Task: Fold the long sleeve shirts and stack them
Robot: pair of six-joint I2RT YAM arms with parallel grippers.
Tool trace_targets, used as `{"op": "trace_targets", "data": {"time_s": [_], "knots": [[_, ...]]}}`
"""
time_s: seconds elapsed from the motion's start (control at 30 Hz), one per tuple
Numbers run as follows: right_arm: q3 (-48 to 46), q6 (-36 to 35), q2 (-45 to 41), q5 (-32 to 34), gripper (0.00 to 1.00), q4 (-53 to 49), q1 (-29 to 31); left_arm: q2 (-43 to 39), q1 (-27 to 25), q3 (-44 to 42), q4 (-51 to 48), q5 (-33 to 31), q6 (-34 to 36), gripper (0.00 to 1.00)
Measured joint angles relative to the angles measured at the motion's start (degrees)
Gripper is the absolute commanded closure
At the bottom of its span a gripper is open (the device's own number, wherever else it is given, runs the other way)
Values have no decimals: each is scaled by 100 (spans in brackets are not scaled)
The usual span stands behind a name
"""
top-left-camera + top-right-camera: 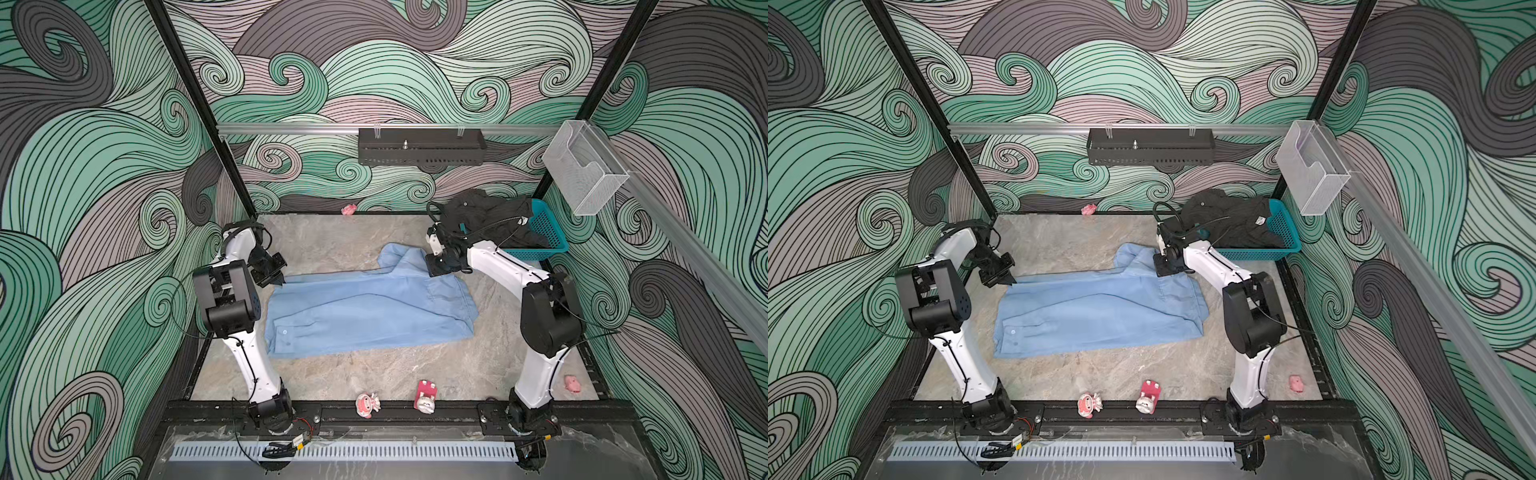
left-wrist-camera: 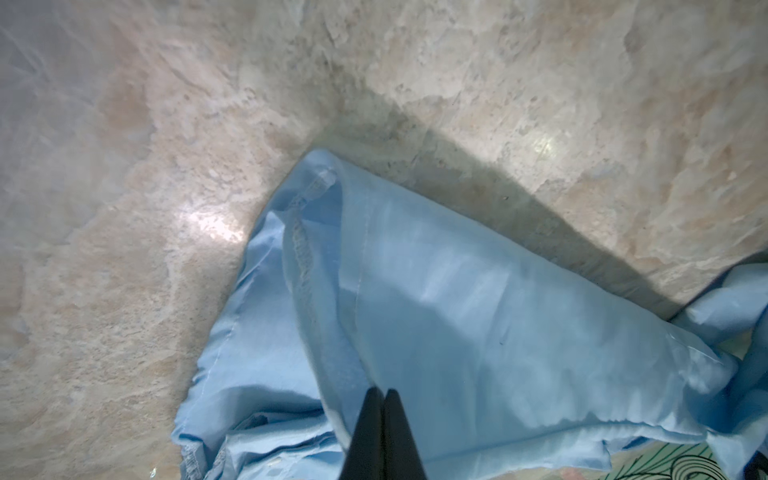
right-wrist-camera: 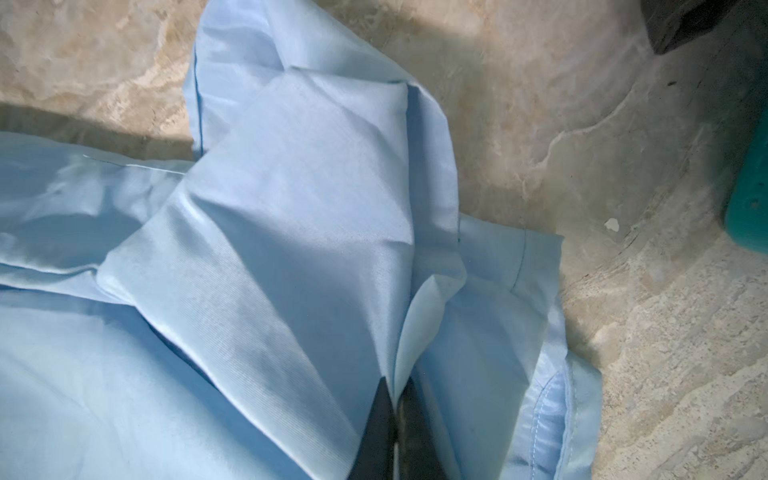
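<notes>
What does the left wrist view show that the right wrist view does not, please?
Only the left wrist view shows the left gripper, shut on a stitched edge of the light blue shirt, plus a sliver of wave-patterned wall. Only the right wrist view shows the right gripper, shut on a raised fold of that shirt, and the teal basket. Both show the shirt on the marbled table.

Both top views are taken from high above the front edge of the counter (image 1: pixel 374 374), angled down toward the back wall (image 1: pixel 374 83); nearly the whole scene is shared, shifted slightly sideways. Each wrist view is taken close above the light blue shirt (image 2: pixel 498 332), along the left claw (image 2: pixel 384 392) or right claw (image 3: pixel 397 384). The shirt, mid-frame from above, is shared by all four views.
</notes>
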Motion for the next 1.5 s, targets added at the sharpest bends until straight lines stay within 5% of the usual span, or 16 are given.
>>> {"op": "trace_targets", "data": {"time_s": [0.6, 0.73, 0.83, 0.97, 1.23, 1.5], "knots": [[-1259, 20, -511, 168, 100, 197, 350, -118, -164, -459, 26, -852, -136, 100], [-1333, 33, -511, 166, 100, 188, 391, -118, -164, -560, -50, -1001, -162, 88], [-1377, 37, -511, 162, 92, 173, 450, -118, -166, -634, -116, -1152, -190, 67], [-1401, 92, -619, 44, 70, 22, 555, -177, -166, -654, -170, -1272, -264, 52], [-1235, 328, -1563, -72, 53, -293, 671, -944, -699, -385, -197, -986, -260, 53], [1003, 446, 44, -46, 47, -632, 337, -389, -1292, -557, 87, -122, -422, 52]]}}
